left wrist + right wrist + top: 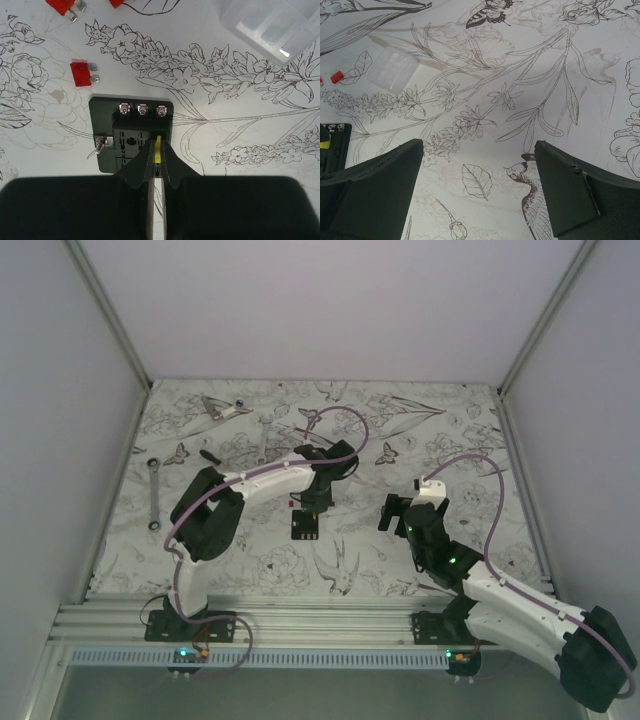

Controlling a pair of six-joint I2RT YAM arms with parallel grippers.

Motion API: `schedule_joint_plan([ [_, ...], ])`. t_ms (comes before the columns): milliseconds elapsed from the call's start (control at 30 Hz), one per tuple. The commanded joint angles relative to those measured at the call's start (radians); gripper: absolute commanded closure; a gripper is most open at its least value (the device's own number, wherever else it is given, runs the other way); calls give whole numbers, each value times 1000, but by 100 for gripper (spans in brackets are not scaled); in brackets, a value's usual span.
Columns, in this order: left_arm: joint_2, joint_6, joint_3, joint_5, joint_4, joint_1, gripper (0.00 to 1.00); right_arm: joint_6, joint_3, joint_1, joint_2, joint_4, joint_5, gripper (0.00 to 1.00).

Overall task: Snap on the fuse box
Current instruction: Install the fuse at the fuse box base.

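Your left gripper (pixel 157 159) sits right up at the lens, jaws pinched shut on a tiny yellow plastic fuse (pixel 158 146). It's over the flat black square plastic fuse box (pixel 102 120), lower centre of frame. A loose red plastic fuse (pixel 80 73) lies upper left. Your right gripper (pixel 479 150) hangs with its jaws spread wide.

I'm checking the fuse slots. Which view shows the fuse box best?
The left wrist view: the fuse box is close, screws and slots clear, though the left gripper, shut on a yellow fuse, covers its near edge. The top view shows it small; the right wrist view only its edge.
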Motion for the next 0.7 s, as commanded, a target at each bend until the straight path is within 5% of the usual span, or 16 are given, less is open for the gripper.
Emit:
schedule_joint_plan([
  [0, 30, -23, -34, -3, -49, -12, 100, 21, 16, -5, -10, 18, 9, 0],
  [667, 110, -19, -109, 30, -54, -36, 100, 21, 15, -5, -11, 16, 13, 0],
])
